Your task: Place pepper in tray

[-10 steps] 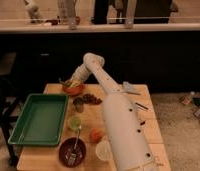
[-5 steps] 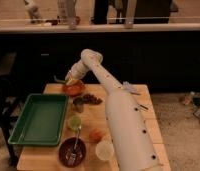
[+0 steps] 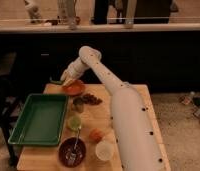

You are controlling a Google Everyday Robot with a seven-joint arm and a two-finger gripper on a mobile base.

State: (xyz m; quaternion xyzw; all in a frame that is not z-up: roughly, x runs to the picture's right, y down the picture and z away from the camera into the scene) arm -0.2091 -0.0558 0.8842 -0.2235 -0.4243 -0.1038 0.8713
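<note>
pepper [image 3: 56,80]: dark green, slim, held up off the table at far left corner, above and just left of orange bowl; sticks out leftward from gripper; not in tray
gripper [image 3: 64,80]: at far left end of table, above left edge of orange bowl, clamped on pepper; beyond tray's far right corner, apart from it
tray [image 3: 24,125]: large green rectangle with raised rim, left side of table, long side running front to back; nothing seen inside
orange bowl [image 3: 74,88]: small, round, far end of table, just right of tray's far corner, under gripper
arm [image 3: 124,115]: white, thick, rising from lower right, crossing right half of table, bent at an elbow near top centre, then angling down left to gripper
dark cup [image 3: 79,104]: just in front of orange bowl, beside tray's right rim
brown clump [image 3: 92,99]: dark pieces just right of dark cup, contents unclear
pale green cup [image 3: 74,122]: near tray's right rim, mid table
orange-red fruit [image 3: 96,134]: round, between pale green cup and arm
dark bowl [image 3: 72,151]: front of table, utensil standing in it, handle leaning toward pale green cup
pale cup [image 3: 104,150]: front, right of dark bowl, just left of arm's edge
table [image 3: 45,162]: light wood, dark counter behind
</note>
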